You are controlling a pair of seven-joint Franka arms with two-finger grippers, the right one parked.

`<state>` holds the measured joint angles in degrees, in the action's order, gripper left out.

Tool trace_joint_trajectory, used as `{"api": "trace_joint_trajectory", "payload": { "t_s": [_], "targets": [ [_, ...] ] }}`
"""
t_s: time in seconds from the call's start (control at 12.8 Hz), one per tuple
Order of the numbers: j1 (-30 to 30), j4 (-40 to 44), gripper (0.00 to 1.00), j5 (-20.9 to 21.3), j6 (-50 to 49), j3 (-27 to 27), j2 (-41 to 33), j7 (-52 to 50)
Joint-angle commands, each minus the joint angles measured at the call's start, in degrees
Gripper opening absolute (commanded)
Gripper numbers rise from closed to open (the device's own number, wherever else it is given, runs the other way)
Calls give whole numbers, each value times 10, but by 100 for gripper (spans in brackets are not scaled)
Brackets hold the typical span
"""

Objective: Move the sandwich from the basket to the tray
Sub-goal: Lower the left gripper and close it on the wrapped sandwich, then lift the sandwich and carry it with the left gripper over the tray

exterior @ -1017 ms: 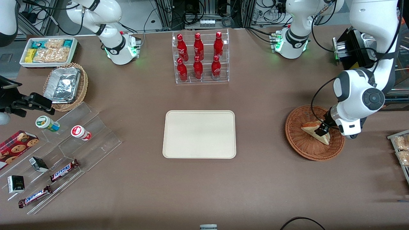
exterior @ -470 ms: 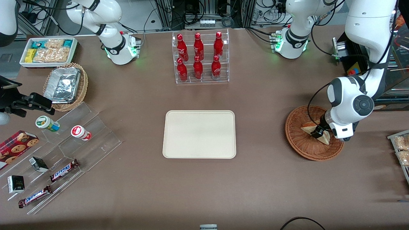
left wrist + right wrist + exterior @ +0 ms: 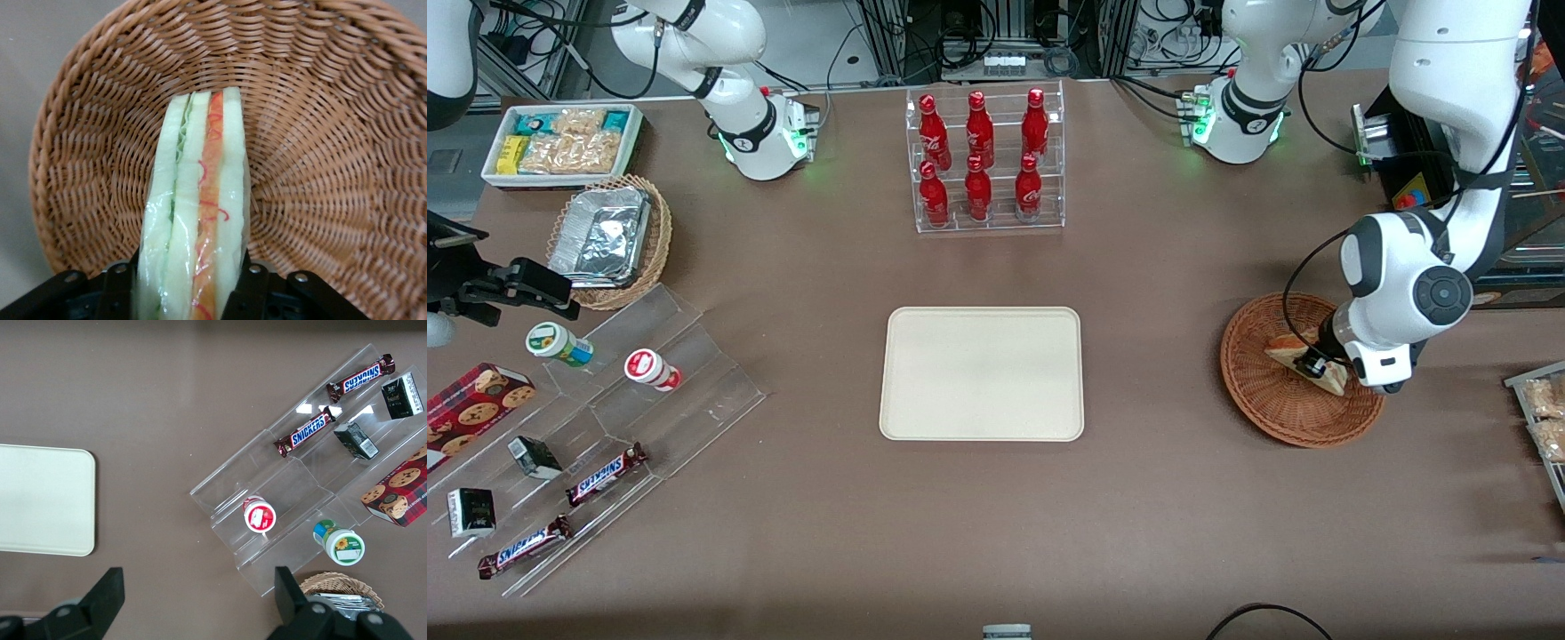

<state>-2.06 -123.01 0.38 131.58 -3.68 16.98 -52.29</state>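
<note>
Black two-finger gripper [image 3: 1313, 365] clamped on the triangular white-bread sandwich [image 3: 198, 213] — inside the round reddish-brown wicker basket [image 3: 1258, 400].
Fingers pinch both bread faces (filling edge up); flat cream rectangular tray [image 3: 982, 373] bare.

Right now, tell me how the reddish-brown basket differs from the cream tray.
The basket is round, woven reddish-brown wicker with a bowl shape; the tray is a flat, smooth cream rectangle with rounded corners and a low rim. The basket is the smaller of the two. The basket holds the sandwich, with the gripper shut on it, while nothing lies on the tray. The basket lies toward the working arm's end. Both rest on the brown table.
</note>
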Motion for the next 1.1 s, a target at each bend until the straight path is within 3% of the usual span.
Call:
{"api": "trace_joint_trajectory", "payload": {
  "t_s": [0.0, 0.23, 0.7, 1.02],
  "targets": [
    [-21, 65, 49, 1, -96, 2, -18, 1],
    [-64, 122, 46, 0, -142, 3, -16, 2],
    [-181, 159, 42, -6, -128, 8, -1, 32],
    [-235, 230, 38, -6, -125, 70, 80, 30]
  ]
}}
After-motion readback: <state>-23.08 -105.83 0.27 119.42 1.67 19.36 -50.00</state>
